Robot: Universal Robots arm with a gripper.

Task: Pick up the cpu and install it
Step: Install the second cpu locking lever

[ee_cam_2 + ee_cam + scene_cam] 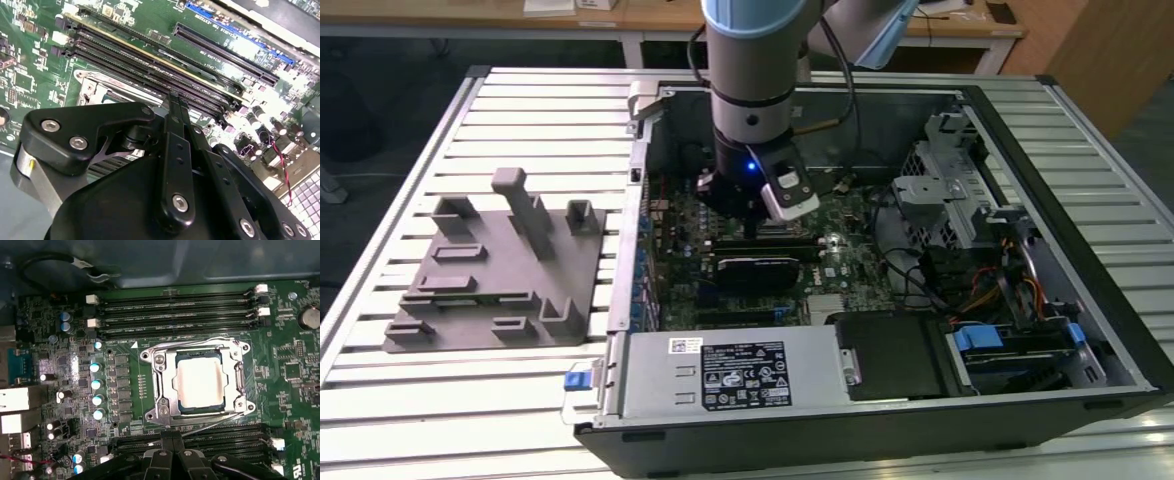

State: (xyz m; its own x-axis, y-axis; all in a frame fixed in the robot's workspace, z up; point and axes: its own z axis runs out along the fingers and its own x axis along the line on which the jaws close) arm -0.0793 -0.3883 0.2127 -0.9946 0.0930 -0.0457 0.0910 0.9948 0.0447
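Cpu (199,382) seated in socket (159,360), first wrist view.

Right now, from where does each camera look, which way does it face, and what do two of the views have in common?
Exterior view: off the arm, above the table, looking down into the open computer case; the arm and claw show.
First wrist view: on the arm, looking down at the motherboard, where the cpu sits in its socket; claw links show.
Second wrist view: on the arm, slanting across the memory slots; the claw's black body shows.
Both wrist views share the motherboard and memory slots.
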